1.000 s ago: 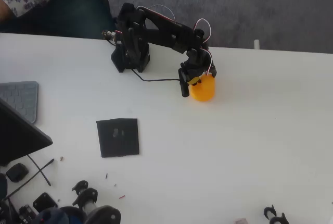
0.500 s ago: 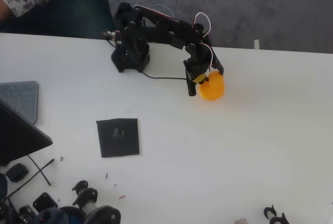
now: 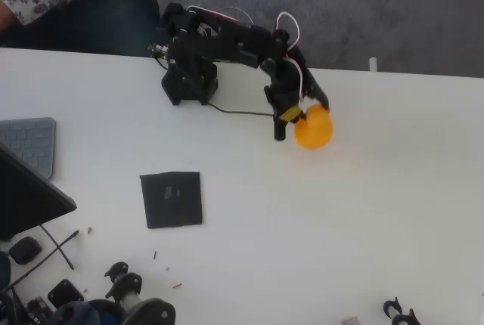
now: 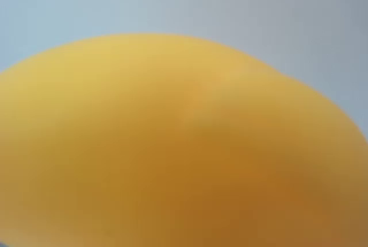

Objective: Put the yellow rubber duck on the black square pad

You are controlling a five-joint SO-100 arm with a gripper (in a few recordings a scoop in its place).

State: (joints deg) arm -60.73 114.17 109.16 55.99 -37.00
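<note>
The wrist view is a blurred close-up of the duck (image 4: 172, 143); no beak can be made out. Overhead, the arm reaches from upper centre toward the right, its gripper (image 3: 299, 119) clamped on the duck (image 3: 313, 128). The pad (image 3: 171, 199) lies on the bench (image 3: 363, 227), lower left, well apart.

Blurring heavily across the wrist view: the yellow rubber duck (image 4: 172, 155), cut off at the left, right and bottom edges, showing no beak or eye. Hiding the near side of the yellow rubber duck (image 3: 314, 128) behind the gripper (image 3: 296, 117) in the overhead view, leaving the jaws' stance unreadable. Staying too small to read: the faint grey marks on the black square pad (image 3: 171, 199). Running off the left edge: the grey keyboard (image 3: 29, 143) and a dark slab (image 3: 26, 196). Cropping at the bottom edge: black parts (image 3: 121, 302), too jumbled to identify.
</note>
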